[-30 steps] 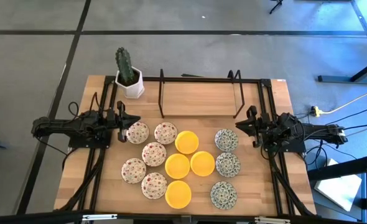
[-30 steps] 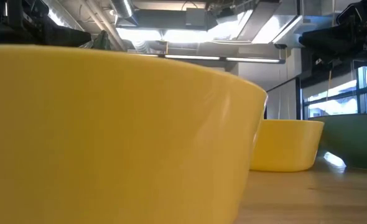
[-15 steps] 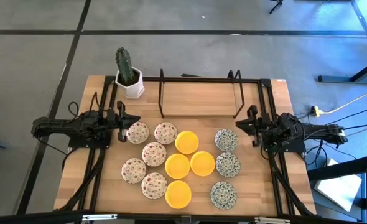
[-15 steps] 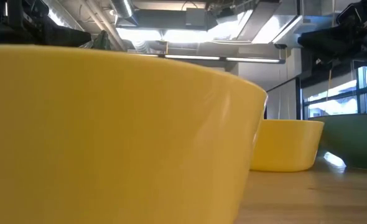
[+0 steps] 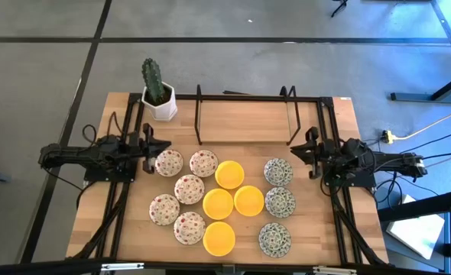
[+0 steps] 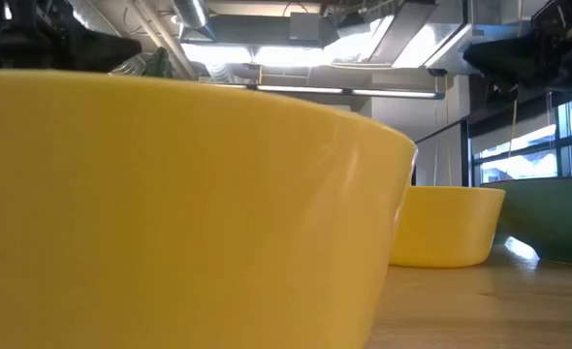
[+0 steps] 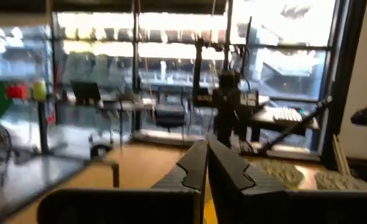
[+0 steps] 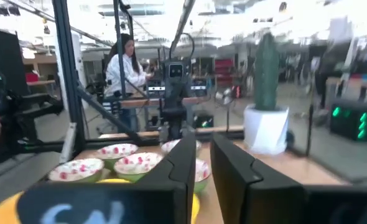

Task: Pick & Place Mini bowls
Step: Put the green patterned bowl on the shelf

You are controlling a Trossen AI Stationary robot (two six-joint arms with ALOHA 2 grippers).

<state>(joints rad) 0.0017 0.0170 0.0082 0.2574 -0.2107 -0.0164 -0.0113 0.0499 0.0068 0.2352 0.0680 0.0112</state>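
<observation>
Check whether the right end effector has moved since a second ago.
Yes, slightly. In the high view the right end effector has edged away from the patterned mini bowl toward the black wire rack. It holds nothing.

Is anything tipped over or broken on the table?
No, nothing stands out. The mini bowls all sit upright on the table, sorted by pattern, and the cactus pot stands straight in its corner.

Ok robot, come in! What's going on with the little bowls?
Left gripper shut, empty. Right gripper empty, beside the patterned bowls. Twelve mini bowls on the table, none picked. Nothing in the way.
</observation>
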